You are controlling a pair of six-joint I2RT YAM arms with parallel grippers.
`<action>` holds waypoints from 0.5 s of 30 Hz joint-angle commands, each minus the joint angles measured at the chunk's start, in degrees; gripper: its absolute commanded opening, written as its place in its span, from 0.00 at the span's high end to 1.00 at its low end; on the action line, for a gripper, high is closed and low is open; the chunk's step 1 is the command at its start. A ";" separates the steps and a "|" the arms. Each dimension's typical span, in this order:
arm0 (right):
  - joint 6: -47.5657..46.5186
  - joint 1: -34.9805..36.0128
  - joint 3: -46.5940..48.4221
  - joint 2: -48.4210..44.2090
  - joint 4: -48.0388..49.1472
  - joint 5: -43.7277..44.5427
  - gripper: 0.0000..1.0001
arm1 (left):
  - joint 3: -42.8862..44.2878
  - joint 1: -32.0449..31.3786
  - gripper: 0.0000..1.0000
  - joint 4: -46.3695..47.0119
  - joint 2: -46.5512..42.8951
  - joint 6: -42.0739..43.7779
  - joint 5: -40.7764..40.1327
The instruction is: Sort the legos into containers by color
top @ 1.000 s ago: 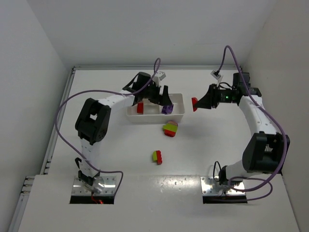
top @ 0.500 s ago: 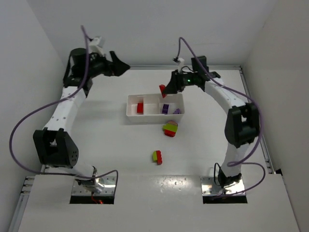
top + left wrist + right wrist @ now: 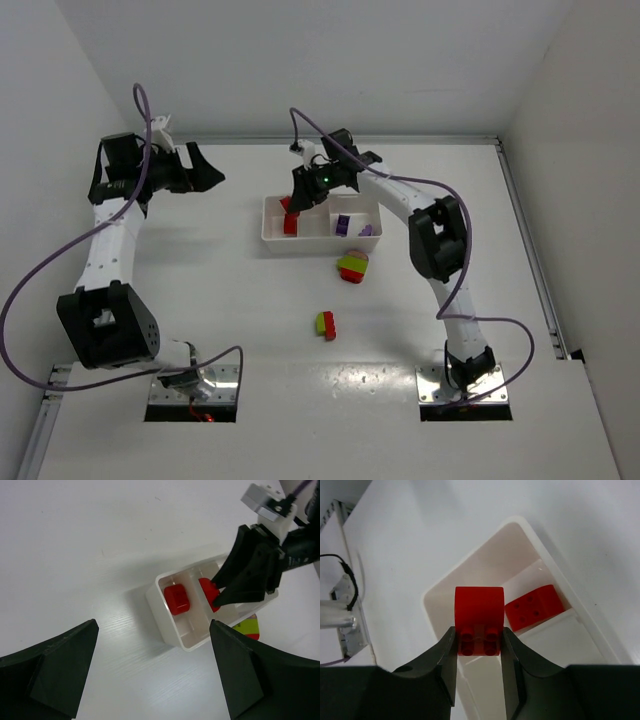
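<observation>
The white tray sits mid-table. A red brick lies in its left compartment, and purple bricks lie towards its right end. My right gripper is shut on a red brick and holds it just above the left compartment, beside the lying red brick. My left gripper is open and empty, raised at the back left, well away from the tray. The left wrist view also shows the held brick. A striped clump and a green-red pair lie in front of the tray.
White walls enclose the table at the back, left and right. Purple cables loop from both arms. The arm bases stand on metal plates at the near edge.
My right gripper has swept left with the red brick, from right of the tray to above its left compartment. My left gripper has left the tray and swung up to the back left.
</observation>
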 commanded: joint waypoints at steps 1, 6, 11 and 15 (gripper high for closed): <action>-0.91 0.10 3.91 1.19 -1.94 3.54 0.70 | 0.73 -0.58 0.00 -3.33 -3.24 7.99 0.30; -0.91 0.72 3.39 1.72 -1.42 4.07 0.41 | 0.73 -4.52 0.00 -6.58 -3.77 15.63 0.47; -0.39 1.24 2.87 -1.17 -0.10 3.54 0.34 | -3.92 -10.75 0.00 -7.64 -7.27 24.95 0.47; 1.11 -1.91 -2.12 -8.72 1.65 7.66 0.34 | -12.69 -20.33 0.00 -7.64 -12.89 31.72 1.09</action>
